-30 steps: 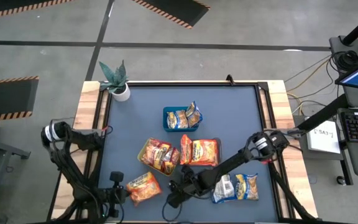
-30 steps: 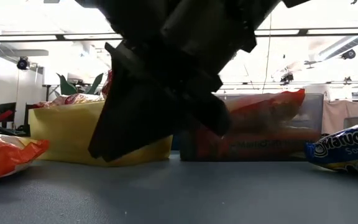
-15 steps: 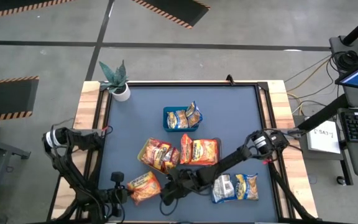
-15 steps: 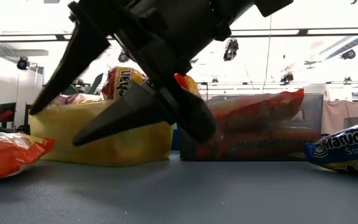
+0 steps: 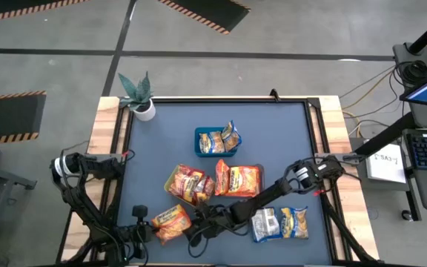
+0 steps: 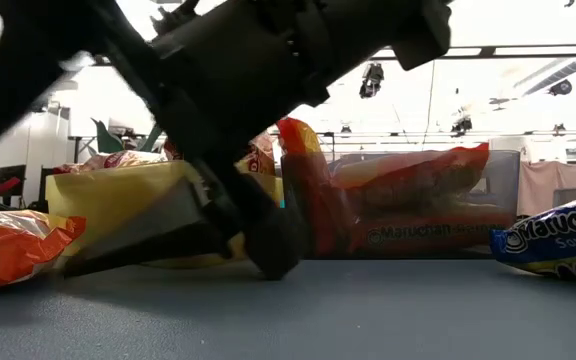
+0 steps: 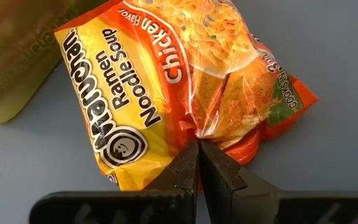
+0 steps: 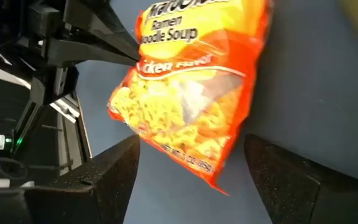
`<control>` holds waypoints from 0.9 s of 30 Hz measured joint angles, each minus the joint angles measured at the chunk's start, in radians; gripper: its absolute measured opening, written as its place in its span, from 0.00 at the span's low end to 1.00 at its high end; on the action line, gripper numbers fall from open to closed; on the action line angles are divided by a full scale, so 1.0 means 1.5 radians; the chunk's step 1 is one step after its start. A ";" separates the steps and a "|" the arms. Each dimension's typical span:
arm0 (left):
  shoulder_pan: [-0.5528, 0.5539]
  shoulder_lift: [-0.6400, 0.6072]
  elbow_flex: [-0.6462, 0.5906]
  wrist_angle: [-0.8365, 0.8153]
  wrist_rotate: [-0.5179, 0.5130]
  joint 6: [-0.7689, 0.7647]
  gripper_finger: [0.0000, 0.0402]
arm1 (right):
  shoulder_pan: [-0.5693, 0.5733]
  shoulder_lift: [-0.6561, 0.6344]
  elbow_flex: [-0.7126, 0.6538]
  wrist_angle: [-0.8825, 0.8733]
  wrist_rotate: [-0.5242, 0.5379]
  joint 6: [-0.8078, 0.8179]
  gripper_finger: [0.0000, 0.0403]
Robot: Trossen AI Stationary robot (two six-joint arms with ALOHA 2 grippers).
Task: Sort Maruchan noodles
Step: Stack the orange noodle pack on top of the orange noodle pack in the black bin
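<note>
Table: right gripper open beside orange packet.

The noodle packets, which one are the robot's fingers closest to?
The orange Chicken ramen packet lying alone near the table's front left: the right gripper's open fingers face it, and the left gripper pinches its edge.

We read "Maruchan Ramen Noodle Soup" and "Chicken" on the orange packet in the left wrist view. In the low view, "Maruchan" runs along the red packet in the clear bin, and "Soy Sa" shows on the blue packet.
</note>
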 joint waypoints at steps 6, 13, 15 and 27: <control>0.000 0.001 -0.001 0.002 -0.003 0.011 0.00 | -0.006 0.015 0.042 -0.001 -0.010 -0.054 0.68; 0.000 0.001 -0.001 0.003 -0.005 0.014 0.00 | -0.017 0.016 0.051 0.010 -0.032 -0.077 0.66; -0.001 0.001 -0.001 0.003 -0.007 0.017 0.00 | -0.019 0.023 0.051 0.034 -0.046 -0.077 0.66; -0.002 0.002 -0.002 0.009 -0.018 0.031 0.00 | -0.022 0.037 0.051 0.066 -0.034 -0.082 0.56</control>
